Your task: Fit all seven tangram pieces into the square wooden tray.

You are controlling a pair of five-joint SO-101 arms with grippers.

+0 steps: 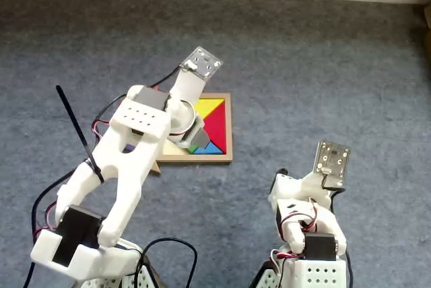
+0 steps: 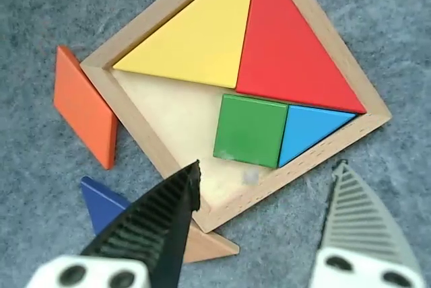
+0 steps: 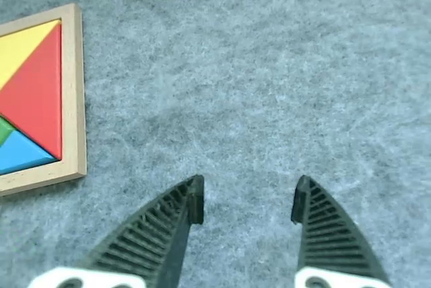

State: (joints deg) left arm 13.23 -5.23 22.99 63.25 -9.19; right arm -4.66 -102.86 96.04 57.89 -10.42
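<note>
Grey carpet-like cloth covers the worktop [image 1: 316, 59], and the square wooden tray [image 2: 130, 116] lies flat on it, directly below the left tool [image 2: 268, 165]. That tool hangs above the tray's near corner with its fingers spread wide and nothing between them, the dark finger [image 2: 168, 214] over the tray's bare floor and the pale one just outside the rim.

Four pieces are seated. Farthest from the tool, the yellow triangle [image 2: 195, 39] and the red triangle [image 2: 286, 59] meet edge to edge and fill one half of the tray. Closer in, under the gap between the fingers, the green square [image 2: 250, 130] sits against the red triangle with the light blue triangle [image 2: 306, 130] flush beside it. They look packed tight so that one connected patch of bare wood is left on the dark finger's side.

The other three lie outside, past that same finger: the orange parallelogram [image 2: 84, 106] just beside the rim, the dark blue triangle [image 2: 101, 200] nearer the tool, and a plain wooden triangle [image 2: 209, 244] touching the rim at the corner. Being so close, they should be easy to pick up, probably next.

The right tool [image 3: 249, 182] is also parted and empty, over bare cloth well apart from the tray, likely held there to leave the other arm room.
</note>
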